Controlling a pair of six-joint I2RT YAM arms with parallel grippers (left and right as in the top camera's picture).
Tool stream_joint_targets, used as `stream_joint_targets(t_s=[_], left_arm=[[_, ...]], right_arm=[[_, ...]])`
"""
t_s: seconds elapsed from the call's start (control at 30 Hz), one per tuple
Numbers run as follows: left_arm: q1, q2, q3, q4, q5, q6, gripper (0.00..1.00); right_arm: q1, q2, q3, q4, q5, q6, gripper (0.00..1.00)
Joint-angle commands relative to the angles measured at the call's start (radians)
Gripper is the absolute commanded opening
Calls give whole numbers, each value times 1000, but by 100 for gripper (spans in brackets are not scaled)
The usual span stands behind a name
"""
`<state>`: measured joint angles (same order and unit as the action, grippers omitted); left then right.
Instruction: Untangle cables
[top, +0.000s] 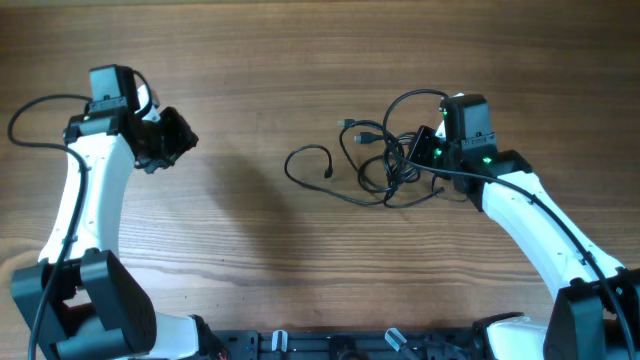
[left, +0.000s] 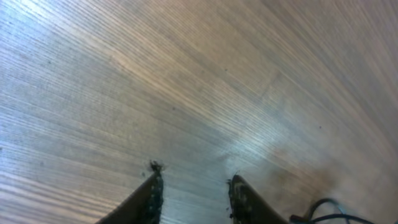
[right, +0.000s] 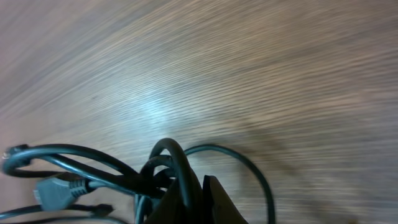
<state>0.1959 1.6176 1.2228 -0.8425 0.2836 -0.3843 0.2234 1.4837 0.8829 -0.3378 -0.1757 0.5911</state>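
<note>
Open tabletop (top: 250, 250) left of cables (top: 393, 160)

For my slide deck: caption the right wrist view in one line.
Right fingers pinched shut on a knot of black cables, a grey plug trailing left, wooden table behind.

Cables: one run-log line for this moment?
cables: tangled bunch held above table | right gripper: jaws shut on cables | left gripper: jaws open, empty, away from cables
</note>
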Motion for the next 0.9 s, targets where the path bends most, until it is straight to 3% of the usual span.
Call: stream_joint_targets(t_s=[0.0,0.1,0.27,0.47,0.63,0.87], left_arm=[[-23,-13,21,-27,179,-16,53],[-91,-13,21,-6,368,-17,64],[-202,-13,21,85,542,-20,69],[-308,-13,21,216,557,-96,66],[-325,-13,21,264,553,-96,55],[-323,-13,21,259,581,-122,55]], right_arm=[[-1,5,-2,29,-227,-44,10],[-1,5,-2,76,-378,-43,5],[-1,5,-2,126,-519,-50,4],[-1,5,-2,208,-716,-97,4],[-1,5,-2,284,-830,-92,4],[-1,5,-2,437,-945,43,4]])
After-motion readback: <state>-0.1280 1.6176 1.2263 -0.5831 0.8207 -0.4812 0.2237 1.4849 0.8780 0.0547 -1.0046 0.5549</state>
